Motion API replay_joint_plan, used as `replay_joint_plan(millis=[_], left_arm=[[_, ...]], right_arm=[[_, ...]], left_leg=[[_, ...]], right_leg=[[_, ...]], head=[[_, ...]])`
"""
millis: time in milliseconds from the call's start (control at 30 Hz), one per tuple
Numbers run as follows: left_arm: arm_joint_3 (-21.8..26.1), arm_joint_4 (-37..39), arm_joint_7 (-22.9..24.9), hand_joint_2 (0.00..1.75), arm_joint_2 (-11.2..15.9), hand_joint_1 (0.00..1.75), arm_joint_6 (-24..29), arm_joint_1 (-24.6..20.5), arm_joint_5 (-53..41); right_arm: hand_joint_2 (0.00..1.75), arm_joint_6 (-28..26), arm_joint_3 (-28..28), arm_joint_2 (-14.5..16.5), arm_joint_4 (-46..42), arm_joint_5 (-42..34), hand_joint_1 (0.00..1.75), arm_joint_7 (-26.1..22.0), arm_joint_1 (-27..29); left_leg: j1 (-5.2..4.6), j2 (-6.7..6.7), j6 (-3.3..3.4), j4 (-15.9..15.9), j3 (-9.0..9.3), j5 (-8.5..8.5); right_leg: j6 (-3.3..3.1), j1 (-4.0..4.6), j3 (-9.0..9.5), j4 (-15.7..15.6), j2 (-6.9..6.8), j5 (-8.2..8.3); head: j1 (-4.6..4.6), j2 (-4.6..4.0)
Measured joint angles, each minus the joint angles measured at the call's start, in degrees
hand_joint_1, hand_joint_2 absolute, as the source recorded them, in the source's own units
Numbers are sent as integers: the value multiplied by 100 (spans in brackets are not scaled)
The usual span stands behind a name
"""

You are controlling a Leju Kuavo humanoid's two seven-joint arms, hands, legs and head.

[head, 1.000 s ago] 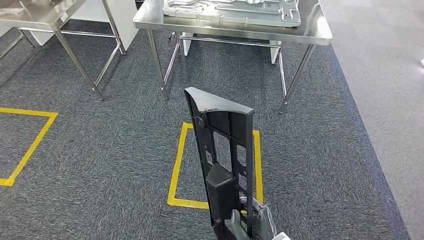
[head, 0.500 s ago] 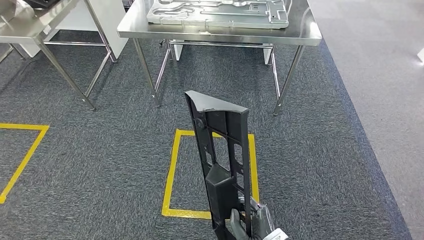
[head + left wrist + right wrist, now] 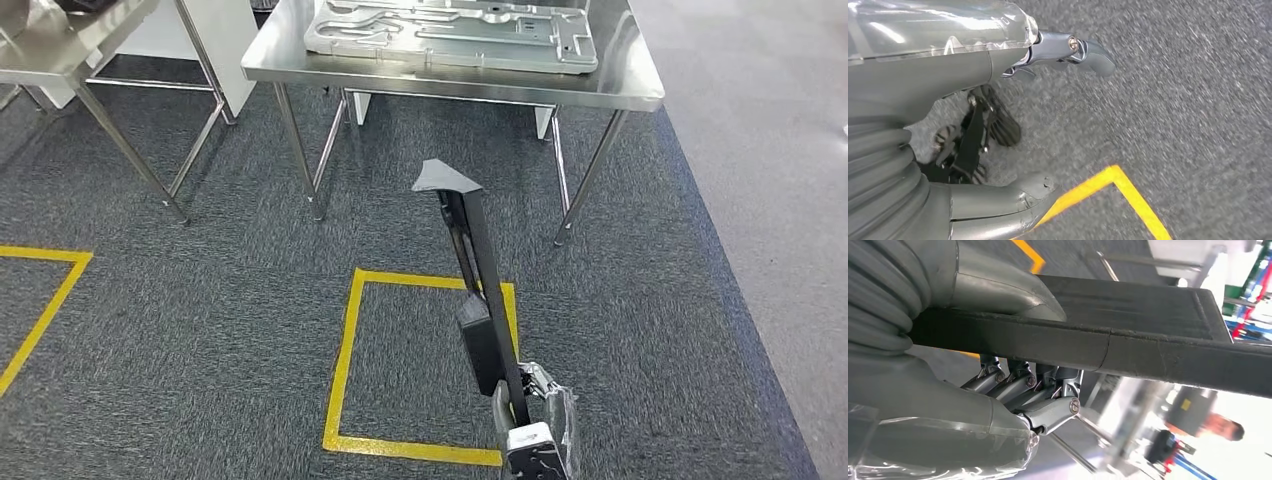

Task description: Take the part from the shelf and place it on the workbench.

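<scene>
The part [image 3: 480, 275] is a long black plastic piece, seen edge-on and leaning up to the left from my right hand [image 3: 535, 435], which grips its lower end at the bottom of the head view. In the right wrist view my right hand [image 3: 998, 390] wraps the part [image 3: 1148, 340], thumb on one side and fingers on the other. The steel workbench [image 3: 620, 95] stands ahead, beyond the part's tip. My left hand [image 3: 938, 75] hangs over the carpet with fingers apart and nothing in it.
A grey machined metal plate [image 3: 455, 35] covers much of the workbench top. A second steel table [image 3: 70, 45] stands at the far left. A yellow taped square [image 3: 345, 350] marks the carpet before the workbench. A blurred person [image 3: 1228, 430] is in the background.
The part has turned in my right hand from its broad ribbed face to edge-on and shifted right. The camera moved, and the workbench sits a little lower in the picture.
</scene>
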Motion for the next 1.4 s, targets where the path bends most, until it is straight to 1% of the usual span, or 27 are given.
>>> replay_joint_plan(millis=[33,100,200,267,300,367,400,433,467,533,600,667,733,767,800,867,900,933,967,1000,1033,1100,1133,1200,1267,1333,1400], left_arm=[[9,16,-23,175,0,0,-5,-3,-8],[32,41,-69,175,2,0,-21,-14,-44],[72,66,-114,175,12,0,-49,-34,-89],[96,91,-125,175,24,0,-67,-53,-108],[105,108,-125,175,31,0,-74,-62,-147],[102,151,-114,175,37,0,-61,-72,-293],[93,173,-106,175,38,0,-37,-80,-377],[81,194,-101,175,40,0,-12,-90,-438],[71,213,-99,175,43,0,9,-102,-474],[52,250,-98,175,57,0,21,-119,-507],[33,292,-96,175,78,0,20,-132,-539],[-6,321,-86,175,90,0,22,-164,-599],[-58,349,-62,175,92,0,40,-213,-685],[-85,368,-51,175,94,0,59,-243,-730],[-119,390,-40,175,97,0,83,-276,-776],[-190,436,-21,175,102,0,120,-342,-847],[-225,461,-10,175,103,0,129,-367,-874],[-260,485,-2,175,103,0,131,-380,-894],[-293,506,4,175,103,0,131,-385,-911],[-323,523,6,175,103,0,129,-386,-917],[-351,541,10,175,103,0,127,-392,-922],[-397,568,25,175,109,0,121,-428,-943],[-426,577,32,175,114,0,120,-448,-958],[-471,581,33,175,125,0,111,-477,-981],[-493,583,28,175,134,0,102,-487,-991],[-515,590,27,175,140,0,98,-490,-997],[-538,604,25,175,146,0,94,-475,-998]], right_arm=[[175,49,-38,52,-31,119,175,15,-46],[175,168,-88,145,-69,404,175,34,-159],[175,287,-110,266,-78,860,175,56,-286],[175,332,-111,338,-68,1080,175,64,-377],[175,341,-110,366,-58,1230,175,86,-425],[175,319,-114,396,-39,1671,175,188,-483],[175,301,-123,401,-36,1918,175,261,-483],[175,290,-136,402,-36,2115,175,325,-479],[175,288,-150,402,-36,2258,175,375,-480],[175,291,-176,404,-31,2494,175,456,-494],[175,304,-204,411,-15,2831,175,561,-529],[175,325,-228,425,5,3439,175,748,-609],[175,329,-248,433,34,4379,175,1009,-762],[175,319,-260,411,66,4889,175,1162,-872],[175,326,-264,342,123,5355,175,1350,-1023],[175,432,-205,42,291,5922,175,1886,-1434],[175,535,-116,-176,397,6038,175,2242,-1691],[175,640,5,-405,499,6071,175,2600,-1942],[175,736,171,-640,601,6088,175,2947,-2190],[175,815,363,-840,700,6101,175,3238,-2429],[175,885,602,-1026,802,6108,175,3427,-2657],[175,1012,1094,-1282,998,6118,175,3531,-3027],[175,1063,1298,-1363,1089,6119,175,3472,-3129],[175,1115,1534,-1434,1228,6120,175,3294,-3194],[175,1145,1653,-1469,1345,6121,175,3173,-3254],[175,1174,1759,-1487,1450,6121,175,3115,-3363],[175,1178,1888,-1508,1568,6121,175,3073,-3425]], left_leg=[[3,-1,-28,0,86,-65],[3,3,-108,-26,192,-157],[5,10,-216,53,273,-124],[18,6,-242,514,47,-102],[21,4,-252,859,-175,-176],[19,4,-270,1435,-664,-492],[17,4,-271,1537,-839,-633],[15,4,-259,1484,-942,-666],[12,4,-235,1288,-981,-556],[-22,0,-157,711,-971,46],[-82,-5,-83,380,-947,476],[-110,-11,-14,299,-883,492],[-91,-19,57,183,-732,482],[-79,-21,84,130,-647,470],[-69,-22,105,86,-579,448],[-60,-27,121,54,-476,373],[-57,-34,118,50,-416,322],[-52,-44,109,50,-348,264],[-46,-54,93,50,-263,201],[-40,-58,74,49,-171,133],[-41,-53,49,50,-87,62],[-52,-43,-14,23,30,-59],[-58,-39,-50,13,82,-92],[-59,-37,-115,32,149,-96],[-48,-32,-153,366,30,-67],[-39,-28,-180,1028,-388,-199],[-39,-28,-199,1547,-867,-486]], right_leg=[[-14,12,72,-317,-12,234],[-78,52,153,-664,-23,450],[-210,67,295,-753,0,371],[-291,61,462,-812,3,295],[-323,66,531,-828,1,243],[-360,87,658,-833,13,121],[-367,101,736,-833,22,55],[-368,115,825,-833,32,-14],[-368,128,922,-833,40,-86],[-356,153,1105,-826,52,-236],[-302,157,1204,-828,79,-358],[-229,148,1255,-784,100,-376],[-165,137,1207,-560,82,-309],[-129,126,1086,-354,71,-296],[-92,107,881,-68,60,-338],[-16,58,382,478,46,-564],[14,33,165,625,36,-672],[38,15,29,618,27,-694],[50,4,-28,456,21,-588],[43,0,-20,163,16,-334],[25,5,13,-178,11,27],[-36,38,86,-640,-7,464],[-71,50,112,-726,-12,527],[-146,52,222,-767,-12,466],[-227,39,363,-805,-18,392],[-287,42,487,-819,-16,294],[-309,55,623,-820,-2,170]], head=[[2,1],[11,1],[10,0],[-10,0],[-19,0],[-37,0],[-40,1],[-43,1],[-44,0],[-33,0],[-14,1],[-9,1],[-8,0],[-3,0],[-3,0],[1,0],[0,0],[4,0],[7,1],[10,1],[11,1],[-2,0],[-12,0],[-27,0],[-39,0],[-54,0],[-62,1]])
